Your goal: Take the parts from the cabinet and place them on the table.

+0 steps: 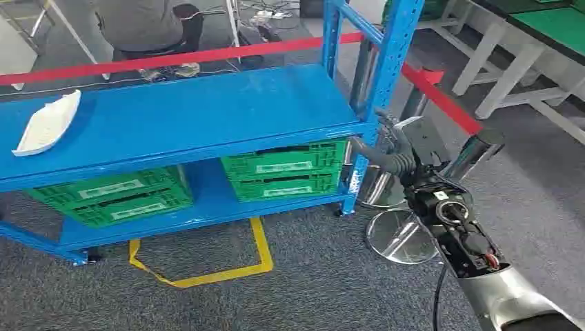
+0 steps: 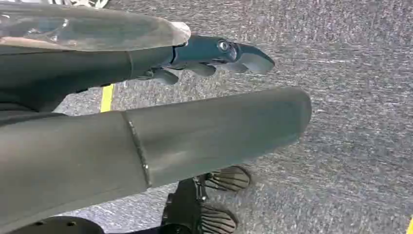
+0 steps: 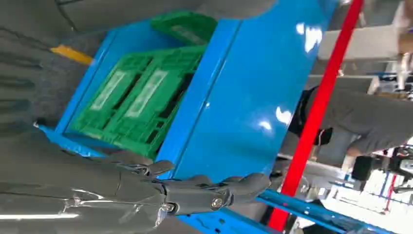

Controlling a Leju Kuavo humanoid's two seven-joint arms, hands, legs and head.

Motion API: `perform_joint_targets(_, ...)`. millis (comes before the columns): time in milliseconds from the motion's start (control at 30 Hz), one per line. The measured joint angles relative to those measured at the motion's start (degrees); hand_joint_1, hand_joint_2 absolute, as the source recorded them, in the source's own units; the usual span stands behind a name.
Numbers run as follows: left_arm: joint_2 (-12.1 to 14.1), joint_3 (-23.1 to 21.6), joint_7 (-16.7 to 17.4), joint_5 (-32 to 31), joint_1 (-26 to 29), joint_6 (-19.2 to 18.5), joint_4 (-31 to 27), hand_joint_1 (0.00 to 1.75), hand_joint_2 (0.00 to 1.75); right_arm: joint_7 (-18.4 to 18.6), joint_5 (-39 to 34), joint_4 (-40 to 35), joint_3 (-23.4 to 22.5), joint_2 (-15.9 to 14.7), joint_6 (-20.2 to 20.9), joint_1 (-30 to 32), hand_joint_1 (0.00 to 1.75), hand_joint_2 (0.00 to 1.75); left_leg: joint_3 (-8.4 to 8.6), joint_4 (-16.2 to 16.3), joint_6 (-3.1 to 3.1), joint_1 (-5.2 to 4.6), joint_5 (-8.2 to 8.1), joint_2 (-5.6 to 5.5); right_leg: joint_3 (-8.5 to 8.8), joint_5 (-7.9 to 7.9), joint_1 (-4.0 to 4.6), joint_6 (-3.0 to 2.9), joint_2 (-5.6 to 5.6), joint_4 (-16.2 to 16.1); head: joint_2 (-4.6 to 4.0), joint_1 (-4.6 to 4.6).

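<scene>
Head view: blue cabinet (image 1: 207, 114), green crates (image 1: 283, 169) on lower shelf. White part (image 1: 47, 124) at top shelf's left edge. Right hand (image 1: 386, 155) at front right corner, fingers apart, empty. Left hand (image 2: 214, 53) over carpet, fingers loosely extended, empty.

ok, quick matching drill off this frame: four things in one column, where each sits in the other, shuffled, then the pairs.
Things:
1. white part
2. green crates
3. red tape barrier
4. yellow floor marking

Places:
A. lower shelf of the blue rack
B. grey carpet in front of the rack
C. top shelf, far left
D. stretched behind the rack

Pairs: 1-C, 2-A, 3-D, 4-B
</scene>
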Motion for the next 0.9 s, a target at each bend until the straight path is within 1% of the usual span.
perform_joint_targets(233,-0.3,0.0,0.2,0.3,-0.1,-0.6,0.0,0.00,0.00,-1.3,-1.8,-0.4,-0.1,-0.4,-0.3,0.0,0.00,0.00,0.00,0.0,0.00,0.00,0.00,0.01,0.00,0.00,0.00,-0.01,0.01,0.0,0.00,-0.02)
perform_joint_targets(400,-0.7,0.0,-0.2,0.7,-0.1,0.9,0.0,0.00,0.00,-5.5,-2.5,0.4,0.4,-0.4,-1.4,-0.4,0.00,0.00,-0.03,0.0,-0.01,0.01,0.01,0.00,0.02,0.01,0.01,-0.01,0.00,0.0,0.00,-0.02)
perform_joint_targets(500,-1.0,0.0,-0.4,0.9,-0.1,1.2,0.0,0.00,0.00,-6.8,-2.2,1.2,0.7,-0.2,-2.4,-0.9,0.00,0.00,-0.03,0.0,-0.01,0.01,0.01,-0.01,0.02,0.01,0.01,-0.01,-0.02,0.0,0.00,0.00)
perform_joint_targets(767,-0.9,0.0,-0.4,0.3,-0.4,1.3,0.0,0.00,0.00,-7.2,0.1,2.7,2.2,0.3,-3.9,-2.4,0.00,0.00,-0.04,0.0,-0.01,0.01,0.02,-0.03,0.02,0.02,0.01,-0.02,-0.04,0.0,0.00,0.00)
perform_joint_targets(900,-0.8,0.0,0.5,0.7,-0.5,-0.6,0.0,0.00,0.00,-7.5,3.4,3.7,2.7,0.5,-3.0,-3.0,0.00,0.00,-0.07,0.0,-0.01,0.01,0.02,-0.03,0.02,0.02,0.01,-0.02,-0.03,0.0,0.00,0.00)
